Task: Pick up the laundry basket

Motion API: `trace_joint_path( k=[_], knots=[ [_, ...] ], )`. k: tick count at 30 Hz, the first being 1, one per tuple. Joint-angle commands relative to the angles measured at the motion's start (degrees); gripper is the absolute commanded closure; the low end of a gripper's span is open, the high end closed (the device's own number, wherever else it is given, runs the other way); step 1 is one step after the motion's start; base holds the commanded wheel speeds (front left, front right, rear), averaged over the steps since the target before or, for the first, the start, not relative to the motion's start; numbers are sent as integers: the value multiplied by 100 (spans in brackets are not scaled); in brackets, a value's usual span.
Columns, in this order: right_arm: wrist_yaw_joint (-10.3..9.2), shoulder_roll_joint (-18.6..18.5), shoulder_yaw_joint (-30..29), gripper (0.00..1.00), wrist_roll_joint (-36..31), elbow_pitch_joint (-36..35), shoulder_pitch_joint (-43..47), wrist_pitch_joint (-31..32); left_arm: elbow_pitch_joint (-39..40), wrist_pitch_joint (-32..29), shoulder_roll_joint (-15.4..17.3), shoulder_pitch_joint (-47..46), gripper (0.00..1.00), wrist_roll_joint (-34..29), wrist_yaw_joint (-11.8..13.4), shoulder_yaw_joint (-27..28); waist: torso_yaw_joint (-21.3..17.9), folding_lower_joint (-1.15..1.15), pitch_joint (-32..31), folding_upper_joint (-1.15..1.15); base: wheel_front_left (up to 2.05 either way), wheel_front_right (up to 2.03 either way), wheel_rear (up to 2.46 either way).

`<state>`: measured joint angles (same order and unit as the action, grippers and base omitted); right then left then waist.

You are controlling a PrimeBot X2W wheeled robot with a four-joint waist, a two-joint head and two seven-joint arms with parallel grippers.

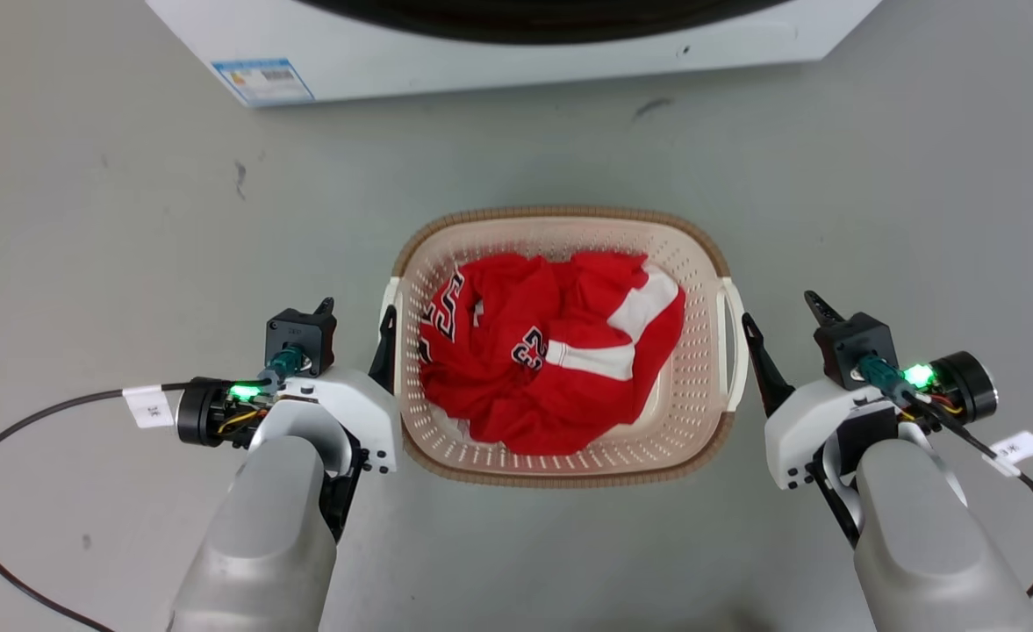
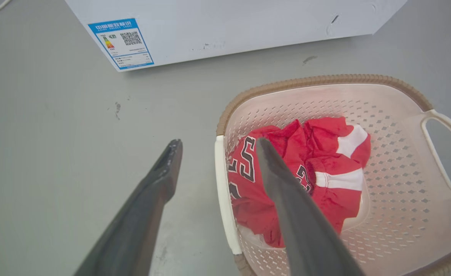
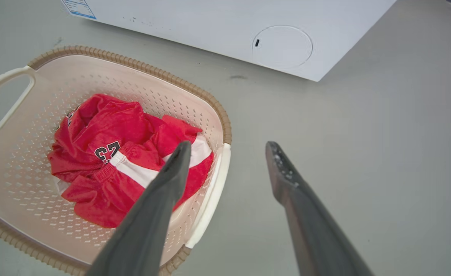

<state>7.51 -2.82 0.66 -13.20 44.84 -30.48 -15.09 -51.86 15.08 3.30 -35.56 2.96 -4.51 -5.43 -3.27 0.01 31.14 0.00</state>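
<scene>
the dark two-fingered left gripper (image 1: 356, 310) is pointing forward, fingers spread apart. the matching right gripper (image 1: 778, 307) is doing likewise, fingers parted.

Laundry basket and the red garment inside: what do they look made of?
The laundry basket looks like moulded plastic, cream and semi-matte: even rows of holes through thin walls. Its rim is brown with woven-look ribbing, probably moulded plastic too. The red garment is soft matte fabric, crumpled in folds, with white panels and printed numerals; weave too fine to tell.
</scene>
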Motion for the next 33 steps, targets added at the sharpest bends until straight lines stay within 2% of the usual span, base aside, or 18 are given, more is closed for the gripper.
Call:
trace_joint_path(
  k=[1,17,33],
  knots=[
    [-4,-11,27,0,-18,116,-162,-12,-127,14,33,-127,0,12,0,-1,-15,-1,200,0,0,0,0],
    [-4,-11,34,0,-64,1372,-936,-11,-1190,14,30,-841,0,54,-57,-152,42,-1,1048,0,0,0,0],
    [-4,-11,-13,0,61,2105,-1463,-12,-1633,14,1,-1269,0,106,-55,-337,85,-1,1543,0,0,0,0]
  ],
)
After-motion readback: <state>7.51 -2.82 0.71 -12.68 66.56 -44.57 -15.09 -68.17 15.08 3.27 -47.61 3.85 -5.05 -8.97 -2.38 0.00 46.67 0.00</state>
